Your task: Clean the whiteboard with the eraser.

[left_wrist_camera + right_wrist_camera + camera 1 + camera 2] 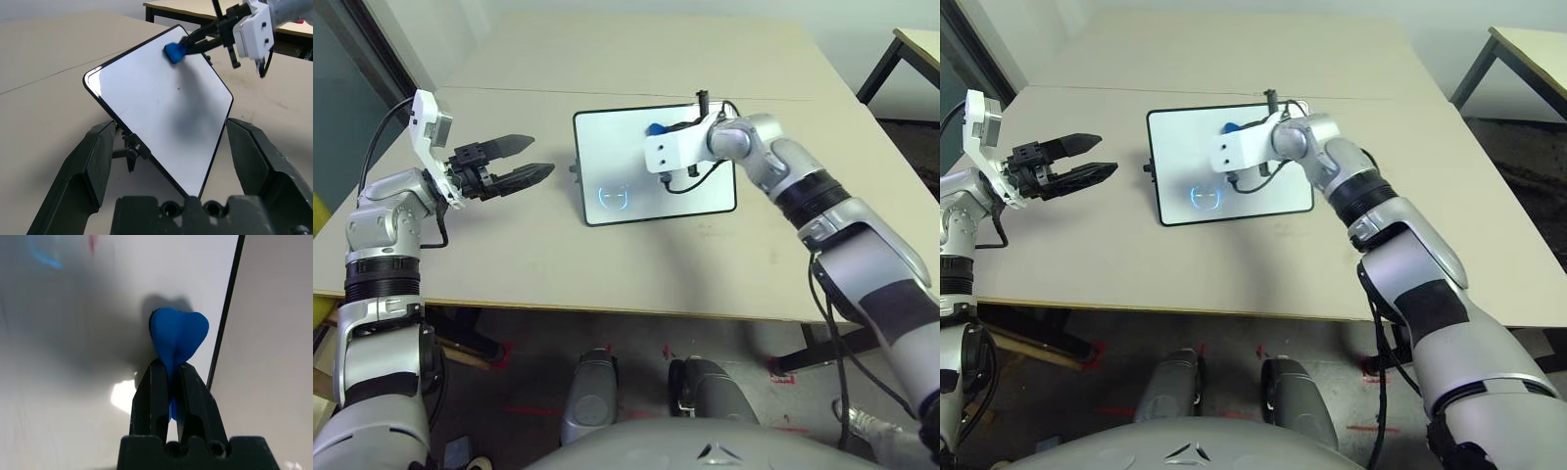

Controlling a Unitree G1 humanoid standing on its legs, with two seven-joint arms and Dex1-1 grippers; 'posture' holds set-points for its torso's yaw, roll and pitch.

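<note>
The whiteboard (pixel 617 162) stands tilted in the middle of the table, its white face almost bare; in the right wrist view a small red mark (pixel 91 242) shows on it. My right gripper (pixel 169 369) is shut on the bright blue eraser (pixel 178 332) and presses it against the board close to its far edge. From the head, the eraser (pixel 656 128) peeks out behind the white wrist camera. To the left of the board, my left gripper (pixel 533 160) hovers open with nothing in it and points at the board (pixel 161 103).
The board rests on a beige table (pixel 509 245) whose front edge runs below both arms. A second table (pixel 920 49) with dark legs stands at the back right. A small knob (pixel 574 168) sticks out of the board's left side.
</note>
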